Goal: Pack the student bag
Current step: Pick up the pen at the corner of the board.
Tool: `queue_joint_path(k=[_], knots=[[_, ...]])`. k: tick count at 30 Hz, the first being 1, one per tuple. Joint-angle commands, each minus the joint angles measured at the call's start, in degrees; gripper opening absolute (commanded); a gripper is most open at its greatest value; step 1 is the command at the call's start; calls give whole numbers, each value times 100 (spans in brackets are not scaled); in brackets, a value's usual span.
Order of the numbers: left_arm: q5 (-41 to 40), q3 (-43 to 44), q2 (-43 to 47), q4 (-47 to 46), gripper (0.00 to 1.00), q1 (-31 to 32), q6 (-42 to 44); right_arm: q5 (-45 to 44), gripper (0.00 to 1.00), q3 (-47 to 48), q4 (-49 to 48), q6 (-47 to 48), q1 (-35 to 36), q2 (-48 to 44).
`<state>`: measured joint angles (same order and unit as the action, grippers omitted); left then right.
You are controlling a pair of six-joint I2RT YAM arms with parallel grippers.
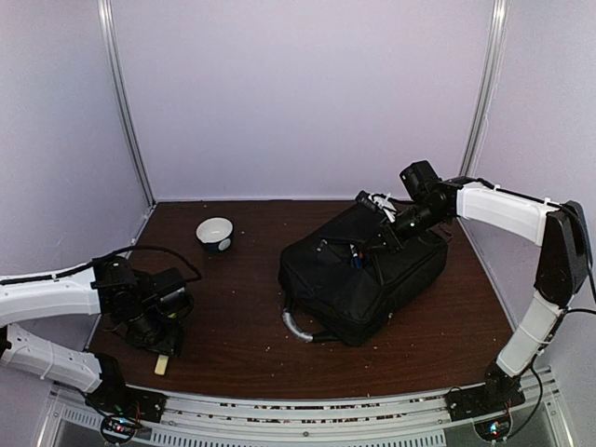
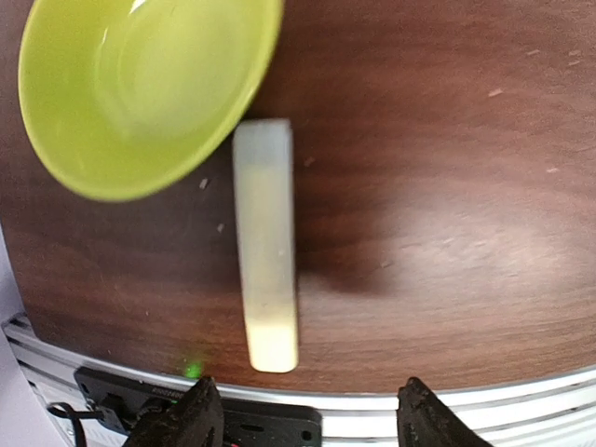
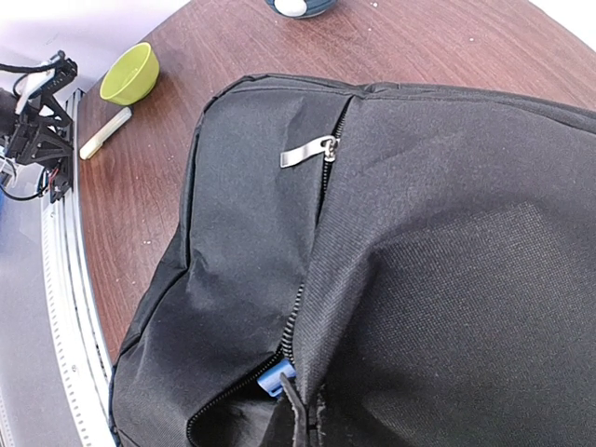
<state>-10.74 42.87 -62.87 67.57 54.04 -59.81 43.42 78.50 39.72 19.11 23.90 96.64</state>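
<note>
The student bag (image 1: pixel 368 275) is a large black soft bag lying right of the table's middle, with its grey handle (image 1: pixel 296 327) toward the front. My right gripper (image 1: pixel 389 231) is over the middle of the bag, shut on the fabric beside the open zipper. In the right wrist view the flap (image 3: pixel 447 279) is lifted close to the camera and the fingertips show at the bottom, pinching its edge. A blue item (image 3: pixel 277 377) shows inside the opening, and a metal zipper pull (image 3: pixel 305 152) lies above it. My left gripper (image 2: pixel 303 424) is open and empty above the table's near left edge.
A cream stick (image 2: pixel 267 247) lies just beyond the left fingertips, next to a green bowl (image 2: pixel 140 84). Both also show in the right wrist view: the stick (image 3: pixel 104 135) and the bowl (image 3: pixel 130 73). A white and dark bowl (image 1: pixel 215 233) stands at the back. The metal rail (image 1: pixel 307 419) runs along the front.
</note>
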Motion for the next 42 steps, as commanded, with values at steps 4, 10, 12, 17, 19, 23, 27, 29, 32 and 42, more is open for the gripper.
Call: queue_joint_path(k=[4, 10, 12, 17, 19, 23, 27, 29, 32, 42], knots=[[576, -989, 456, -496, 65, -448, -405, 271, 0, 87, -134, 75, 0, -382], [665, -1149, 188, -817, 63, -953, 202, 264, 0, 56, -132, 57, 0, -417], [764, -1149, 81, -1017, 62, -1049, 291, 262, 0, 52, -138, 49, 1, -417], [905, -1223, -262, -1459, 59, -1305, 457, 267, 0, 51, -127, 40, -4, -424], [902, -1248, -415, -1618, 55, -1360, 474, 275, 0, 36, -127, 40, -2, -434], [1003, -1321, -743, -1873, 51, -1473, 494, 272, 0, 17, -130, 36, 0, -452], [1362, -1346, -960, -2092, 32, -1470, 537, 263, 0, -1, -133, 33, -8, -447], [1581, -1359, -874, -2089, 25, -1359, 396, 271, 0, -2, -134, 22, -9, -443], [1880, -1187, -638, -2222, 22, -815, -179, 277, 0, 3, -156, -2, -9, -421], [1702, 2137, -2458, -2224, 17, 212, 781, 277, 0, 34, -116, 21, -12, -296]])
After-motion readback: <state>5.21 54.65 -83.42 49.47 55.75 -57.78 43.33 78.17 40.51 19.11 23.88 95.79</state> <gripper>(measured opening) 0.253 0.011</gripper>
